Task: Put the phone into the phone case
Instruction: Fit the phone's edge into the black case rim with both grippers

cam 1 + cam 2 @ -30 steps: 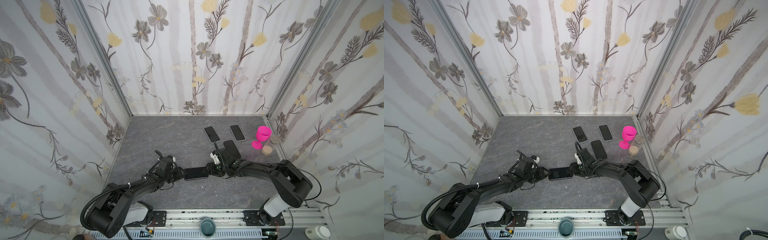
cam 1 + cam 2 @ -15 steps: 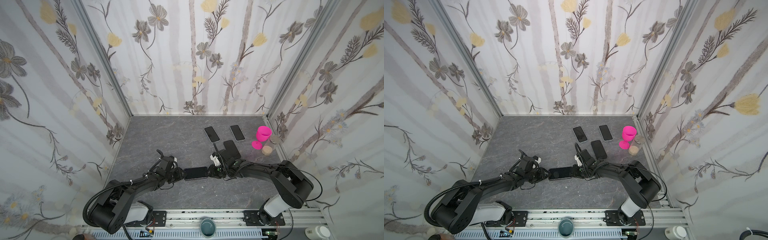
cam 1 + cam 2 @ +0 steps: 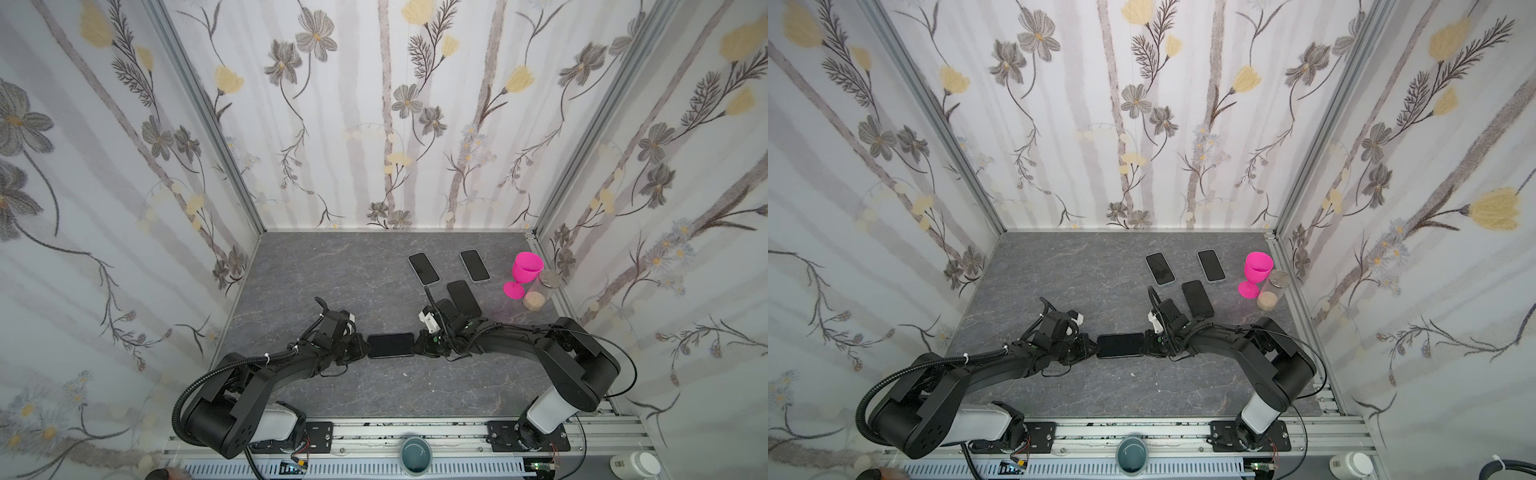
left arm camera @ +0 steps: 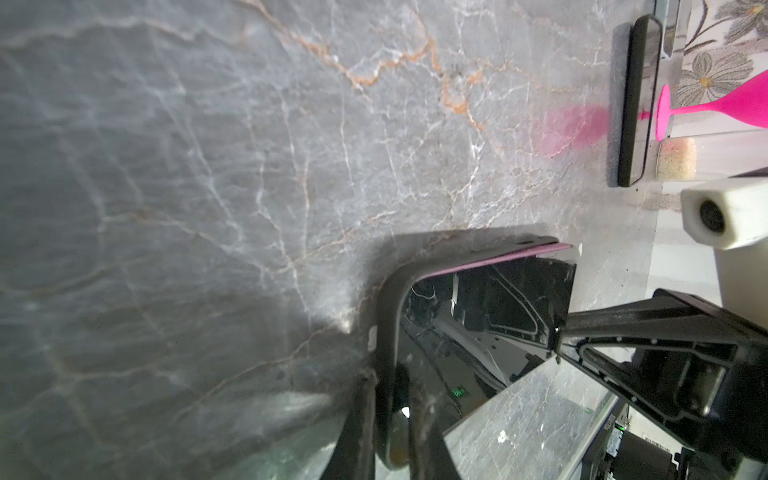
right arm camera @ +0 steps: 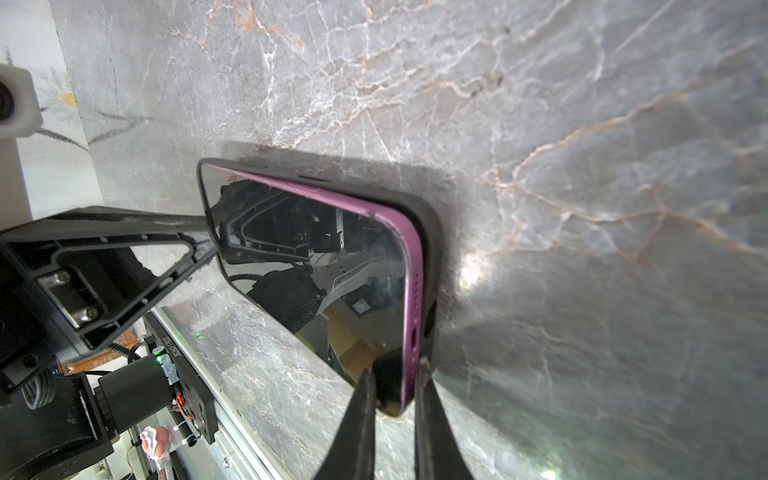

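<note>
A phone [image 3: 390, 345] with a purple rim and dark screen lies crosswise near the table's front, in both top views [image 3: 1120, 345]. It sits in a black phone case [image 5: 432, 249]. At one end the purple edge stands a little proud of the case rim. My left gripper [image 3: 365, 348] is shut on the left end, where the case [image 4: 384, 316] wraps the phone [image 4: 478, 316]. My right gripper [image 3: 417, 347] is shut on the right end of the phone [image 5: 311, 270]. The left jaws [image 4: 390, 415] and right jaws [image 5: 395, 399] each pinch top and underside.
Three more dark phones [image 3: 423, 268] [image 3: 474, 265] [image 3: 464, 298] lie at the back right. A pink goblet [image 3: 524, 274] and a glass jar with sand [image 3: 540, 291] stand by the right wall. A teal cup [image 3: 416, 453] sits on the front rail.
Both grippers have narrowed from partly open to shut on the two ends of the phone. The phone has hardly shifted.
</note>
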